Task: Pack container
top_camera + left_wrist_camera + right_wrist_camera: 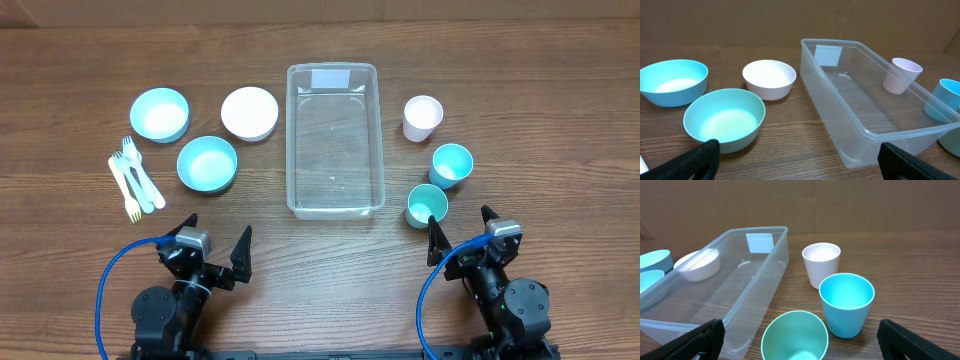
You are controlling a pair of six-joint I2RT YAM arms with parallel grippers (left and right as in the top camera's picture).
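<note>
While hovering at the near edge of the counter with the left hand and right hand both spread apart and the empty container lying mid-way across, risking tipping the green cup just ahead of the right hand by swinging forward too low.

Looking straight down on the whole table from overhead, and low, close, forward from each wrist, with the container and white cup common to both.
</note>
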